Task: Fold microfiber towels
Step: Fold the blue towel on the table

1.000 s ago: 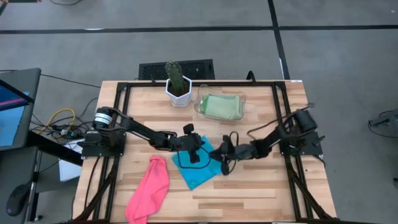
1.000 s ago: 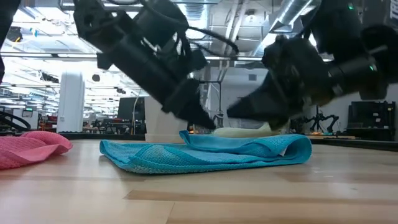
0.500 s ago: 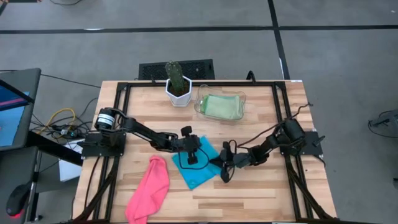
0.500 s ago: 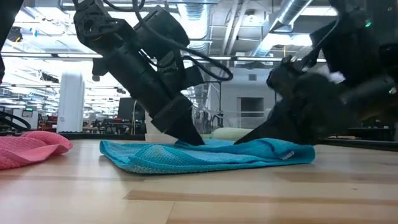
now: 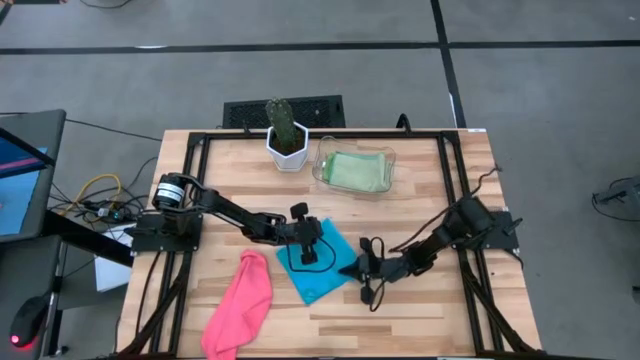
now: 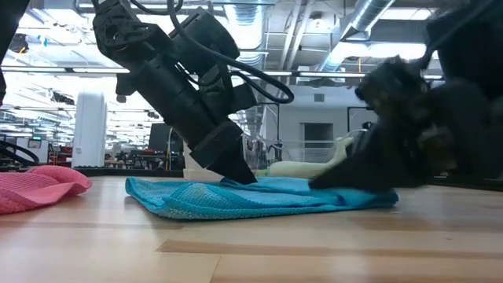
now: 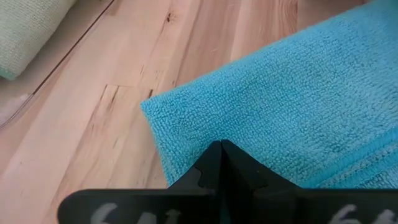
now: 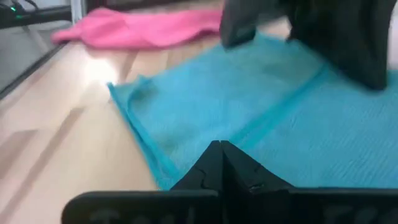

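Two dark jointed arms — black cables looped alongside, silver motor cap at left base.

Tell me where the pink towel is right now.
In the high view the pink towel lies bunched at the table's front-left, just left of the blue towel and apart from it.

Three microfiber towels can be counted: one turquoise towel [image 5: 318, 262] lying spread on the wooden surface [image 5: 420, 305], one pink towel [image 5: 241, 303] crumpled beside it, and one light green towel [image 5: 355, 170] folded inside the tray; whether a second green one lies under it cannot be told. There is one clear plastic tray [image 5: 323, 157], and one potted cactus [image 5: 285, 132] in a white pot. Two dark arms work here, each ending in one pincer: the left pincer [image 5: 308, 243] and the right pincer [image 5: 350, 270].
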`<state>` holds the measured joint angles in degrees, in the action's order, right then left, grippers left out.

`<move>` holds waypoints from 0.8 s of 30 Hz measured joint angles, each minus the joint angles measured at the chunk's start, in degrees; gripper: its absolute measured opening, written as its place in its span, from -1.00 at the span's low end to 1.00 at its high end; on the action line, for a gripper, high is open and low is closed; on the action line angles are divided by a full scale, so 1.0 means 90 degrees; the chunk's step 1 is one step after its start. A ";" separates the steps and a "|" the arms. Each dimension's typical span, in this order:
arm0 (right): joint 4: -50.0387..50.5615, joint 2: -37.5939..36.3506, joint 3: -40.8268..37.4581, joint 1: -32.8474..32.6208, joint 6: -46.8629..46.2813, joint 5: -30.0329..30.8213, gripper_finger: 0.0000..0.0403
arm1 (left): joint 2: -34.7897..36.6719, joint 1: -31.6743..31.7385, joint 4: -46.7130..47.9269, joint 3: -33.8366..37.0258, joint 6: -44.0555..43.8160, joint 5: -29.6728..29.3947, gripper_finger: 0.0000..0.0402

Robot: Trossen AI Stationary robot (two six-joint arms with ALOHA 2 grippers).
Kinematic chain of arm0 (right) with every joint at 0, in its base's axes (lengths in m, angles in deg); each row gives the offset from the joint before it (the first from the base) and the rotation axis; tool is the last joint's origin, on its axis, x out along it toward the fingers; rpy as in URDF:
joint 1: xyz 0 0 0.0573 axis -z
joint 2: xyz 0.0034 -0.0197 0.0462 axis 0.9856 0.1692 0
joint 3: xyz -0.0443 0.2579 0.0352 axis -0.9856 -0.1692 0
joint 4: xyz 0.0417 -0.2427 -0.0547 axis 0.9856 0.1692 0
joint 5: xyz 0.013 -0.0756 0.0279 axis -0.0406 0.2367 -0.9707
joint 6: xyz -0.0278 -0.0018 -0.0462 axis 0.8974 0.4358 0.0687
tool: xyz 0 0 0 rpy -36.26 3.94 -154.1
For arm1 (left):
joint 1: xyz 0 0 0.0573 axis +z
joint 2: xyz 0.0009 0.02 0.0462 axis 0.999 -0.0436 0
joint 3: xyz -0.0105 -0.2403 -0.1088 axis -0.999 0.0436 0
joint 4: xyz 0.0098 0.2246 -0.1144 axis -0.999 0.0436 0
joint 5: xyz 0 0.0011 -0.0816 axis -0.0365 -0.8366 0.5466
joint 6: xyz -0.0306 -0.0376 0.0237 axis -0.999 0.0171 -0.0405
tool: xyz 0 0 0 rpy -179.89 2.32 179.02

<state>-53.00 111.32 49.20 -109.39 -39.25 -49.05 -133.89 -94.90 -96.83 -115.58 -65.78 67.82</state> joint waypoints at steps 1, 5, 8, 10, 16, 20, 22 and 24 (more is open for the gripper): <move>-0.0045 0.0139 0.0012 -0.0014 -0.0122 0.0011 -0.90 | 0.0000 0.0000 -0.0002 0.0000 0.0002 0.0001 -1.00; -0.0273 0.0433 0.0071 -0.0066 -0.0205 0.0182 -0.94 | 0.0000 0.0000 0.0000 0.0000 0.0002 -0.0009 -1.00; -0.0272 0.0402 0.0065 -0.0099 -0.0195 0.0247 -0.92 | 0.0018 -0.0002 0.0012 0.0000 0.0002 -0.0102 -1.00; -0.0171 0.0328 0.0046 -0.0096 -0.0197 0.0235 -0.89 | 0.0103 -0.0005 0.0020 0.0002 0.0027 -0.0111 -1.00; -0.0024 0.0288 0.0047 -0.0094 -0.0212 0.0237 -0.92 | 0.0601 -0.0019 0.0251 0.0002 0.0161 -0.0199 -1.00; -0.0010 0.0290 0.0046 -0.0094 -0.0209 0.0240 -0.92 | 0.0589 -0.0019 0.0278 0.0002 0.0169 -0.0177 -1.00; -0.0007 0.0290 0.0046 -0.0094 -0.0209 0.0240 -0.90 | 0.0424 -0.0044 0.0314 0.0000 0.0074 -0.0055 -1.00; -0.0003 0.0290 0.0046 -0.0094 -0.0207 0.0242 -0.88 | 0.0273 -0.0113 0.0423 0.0007 -0.0055 -0.0103 -1.00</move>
<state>-53.02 113.93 49.62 -110.24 -41.12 -46.87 -131.44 -95.91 -93.02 -115.51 -66.28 66.90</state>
